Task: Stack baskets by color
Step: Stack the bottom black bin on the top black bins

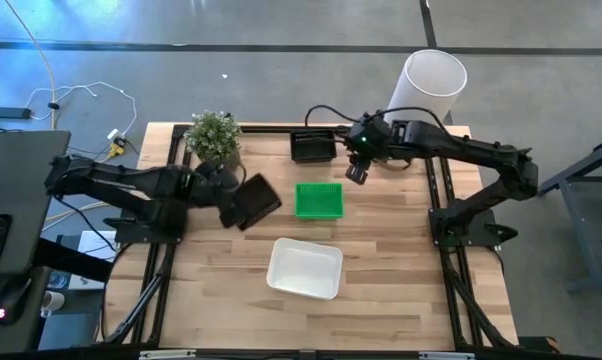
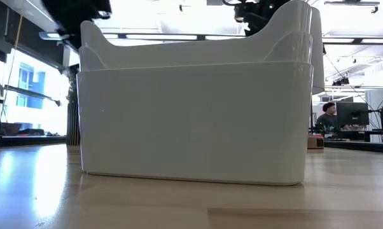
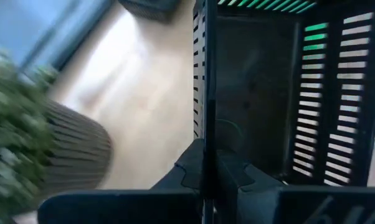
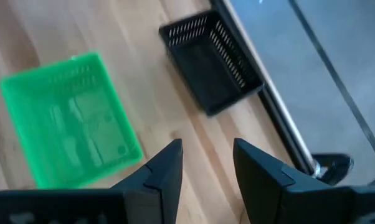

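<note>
Baskets are spread over the wooden table (image 1: 401,310), sorted by colour into separate spots: the green basket (image 1: 318,199) sits at the middle of the table, the white basket (image 1: 304,267) lies nearer the front edge, just below the green one in the overhead view, and a black slotted basket (image 1: 312,146) rests at the far edge beside the tall white cylinder (image 1: 430,83). And there's a second black basket (image 1: 253,200), tilted and off the wood, in the left gripper (image 1: 228,205), whose fingers are clenched on its slotted wall; the wrist camera shows that wall running edge-on between the two dark fingers (image 3: 194,171). It hangs just left of the green basket, close to the potted plant (image 1: 215,137). Over on the other side, the right gripper (image 1: 357,174) hovers above bare wood between the far black basket and the green one, jaws apart with nothing between them. From table height the white basket fills nearly the whole view, and it looks like more than one white rim nested together. A person (image 2: 327,119) sits far back in the room at a desk.
</note>
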Robot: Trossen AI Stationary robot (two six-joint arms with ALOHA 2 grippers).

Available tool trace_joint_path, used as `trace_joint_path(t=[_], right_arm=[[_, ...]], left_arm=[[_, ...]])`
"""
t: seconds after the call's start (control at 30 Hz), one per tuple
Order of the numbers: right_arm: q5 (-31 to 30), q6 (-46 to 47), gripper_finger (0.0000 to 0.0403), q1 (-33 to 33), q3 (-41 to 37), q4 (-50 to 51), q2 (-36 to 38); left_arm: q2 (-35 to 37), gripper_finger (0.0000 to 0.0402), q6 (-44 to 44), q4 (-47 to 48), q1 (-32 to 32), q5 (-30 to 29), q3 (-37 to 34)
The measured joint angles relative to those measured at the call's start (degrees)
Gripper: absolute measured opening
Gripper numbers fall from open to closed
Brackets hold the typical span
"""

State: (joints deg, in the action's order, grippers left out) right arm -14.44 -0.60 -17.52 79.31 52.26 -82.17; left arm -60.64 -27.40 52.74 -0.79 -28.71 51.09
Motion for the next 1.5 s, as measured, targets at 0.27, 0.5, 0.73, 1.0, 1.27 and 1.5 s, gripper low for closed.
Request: trace_joint_path(t=[0.27, 0.5, 0.73, 1.0, 1.27, 1.5], right_arm=[[0.4, -1.4, 0.0128, -0.9, 0.0, -8.3, -0.4], [0.5, -1.4, 0.0132, -0.7, 0.0, -12.2, -0.4], [1.1, -7.0, 0.0173, 0.5, 0.0, -20.8, -0.4], [1.2, -16.0, 0.0206, 2.9, 0.0, -30.1, -0.4], [1.1, -20.5, 0.0204, 3.1, 0.1, -33.0, -2.3], [1.0, -20.5, 0.0203, 3.8, 0.1, -38.5, -7.4]], left_arm=[[-0.1, 0.0000, 10.4, -10.7, -9.2, -4.1, 0.0], [-0.1, 0.0000, 17.5, -18.7, -13.4, -4.1, 0.0], [-0.2, 0.0000, 17.4, -23.3, -13.9, -7.6, 0.0], [-3.5, 0.0000, 14.0, -23.4, -13.8, -10.4, 0.0], [-8.9, 0.0000, 14.1, -24.6, -13.3, -17.2, 0.0], [-11.5, 0.0000, 17.1, -27.5, -13.2, -20.6, 0.0]])
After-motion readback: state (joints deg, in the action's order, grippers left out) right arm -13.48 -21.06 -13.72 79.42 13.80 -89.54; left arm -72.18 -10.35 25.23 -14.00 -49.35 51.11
